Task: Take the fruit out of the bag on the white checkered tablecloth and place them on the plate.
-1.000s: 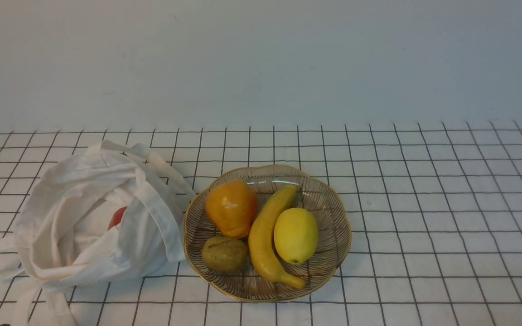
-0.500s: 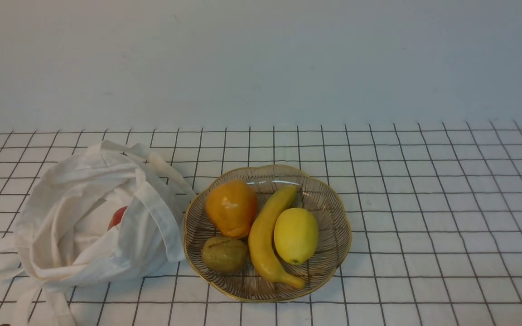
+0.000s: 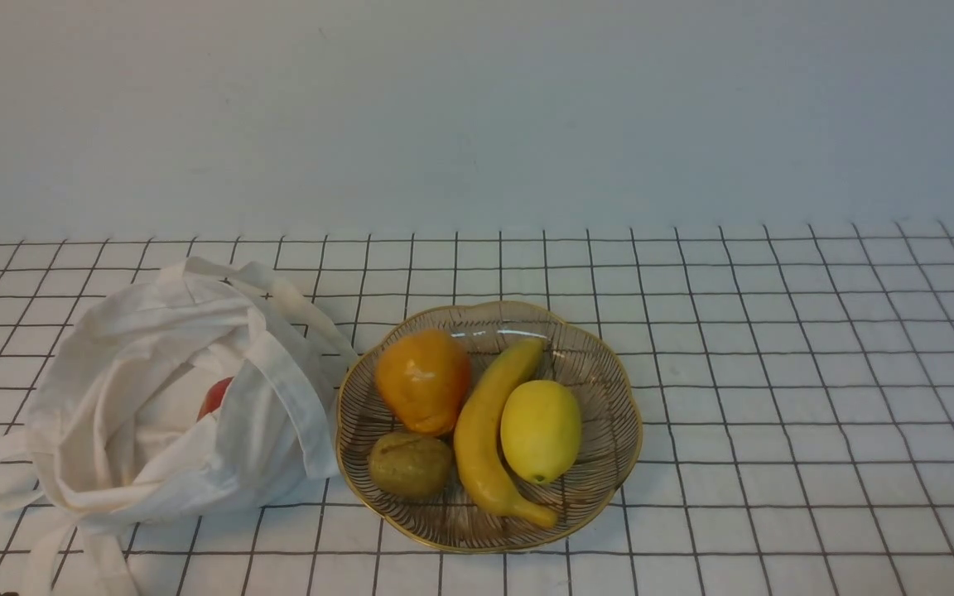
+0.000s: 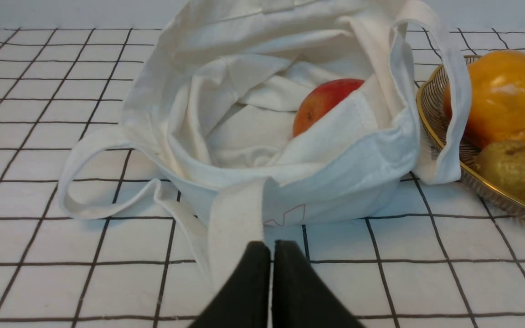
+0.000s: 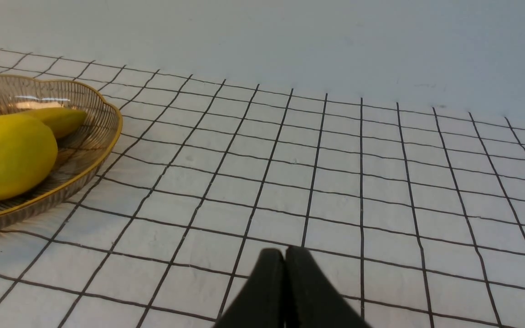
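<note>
Left gripper (image 4: 271, 250) low over the surface (image 3: 775, 372) near the front-left edge, fingers (image 4: 249, 282) pressed together, empty, just short of the bag (image 3: 154, 397). Bag slumped open near the left edge; red-orange fruit (image 4: 324, 102) inside. Plate (image 3: 609, 463) mid-surface, touching the bag's strap, holds olive-brown fruit (image 3: 409, 463), orange pear, banana, lemon. Right gripper (image 5: 285, 259) low over bare cloth toward the right, closed, empty.

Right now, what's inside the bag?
One red-orange fruit shows inside the bag, half hidden by the near fabric edge. Folded cloth covers the bottom, so anything under it cannot be seen.
</note>
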You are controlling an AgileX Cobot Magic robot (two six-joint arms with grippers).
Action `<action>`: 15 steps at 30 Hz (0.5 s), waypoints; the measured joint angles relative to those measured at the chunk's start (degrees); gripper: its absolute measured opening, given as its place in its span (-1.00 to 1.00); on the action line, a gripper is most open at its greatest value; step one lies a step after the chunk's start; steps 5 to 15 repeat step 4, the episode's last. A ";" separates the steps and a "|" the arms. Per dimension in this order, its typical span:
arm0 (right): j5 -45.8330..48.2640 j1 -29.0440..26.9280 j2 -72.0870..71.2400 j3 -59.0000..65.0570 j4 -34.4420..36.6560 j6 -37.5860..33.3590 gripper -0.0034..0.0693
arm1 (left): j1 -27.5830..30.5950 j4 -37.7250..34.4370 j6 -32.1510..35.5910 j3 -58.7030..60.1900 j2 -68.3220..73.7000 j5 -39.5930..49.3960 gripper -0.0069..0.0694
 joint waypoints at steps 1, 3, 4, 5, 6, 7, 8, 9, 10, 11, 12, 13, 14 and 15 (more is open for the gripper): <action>0.00 0.00 0.00 0.00 0.00 0.00 -0.94 | 0.00 0.00 0.00 0.00 0.00 0.00 -0.84; 0.00 0.00 0.00 0.00 0.00 0.00 -0.94 | 0.00 0.00 0.00 0.00 0.00 0.00 -0.84; 0.00 0.00 0.00 0.00 0.00 0.00 -0.94 | 0.00 0.00 0.00 0.00 0.00 0.00 -0.84; 0.00 0.00 0.00 0.00 0.00 0.00 -0.94 | 0.00 0.00 0.00 0.00 0.00 0.00 -0.84; 0.00 0.00 0.00 0.00 0.00 0.00 -0.94 | 0.00 0.00 0.00 0.00 0.00 0.00 -0.84; 0.00 0.00 0.00 0.00 0.00 0.00 -0.94 | 0.00 0.00 0.00 0.00 0.00 0.00 -0.84; 0.00 0.00 0.00 0.00 0.00 0.00 -0.94 | 0.00 0.00 0.00 0.00 0.00 0.00 -0.84; 0.00 0.00 0.00 0.00 0.00 0.00 -0.94 | 0.00 0.00 0.00 0.00 0.00 0.00 -0.84; 0.00 0.00 0.00 0.00 0.00 0.00 -0.94 | 0.00 0.00 0.00 0.00 0.00 0.00 -0.84; 0.00 0.00 0.00 0.00 0.00 0.00 -0.94 | 0.00 0.00 0.00 0.00 0.00 0.00 -0.84; 0.00 0.00 0.00 0.00 0.00 0.00 -0.94 | 0.00 0.00 0.00 0.00 0.00 0.00 -0.84; 0.00 0.00 0.00 0.00 0.00 0.00 -0.94 | 0.00 0.00 0.00 0.00 0.00 0.00 -0.84; 0.00 0.00 0.00 0.00 0.00 0.00 -0.94 | 0.00 0.00 0.00 0.00 0.00 0.00 -0.84; 0.00 0.00 0.00 0.00 0.00 0.00 -0.94 | 0.00 0.00 0.00 0.00 0.00 0.00 -0.84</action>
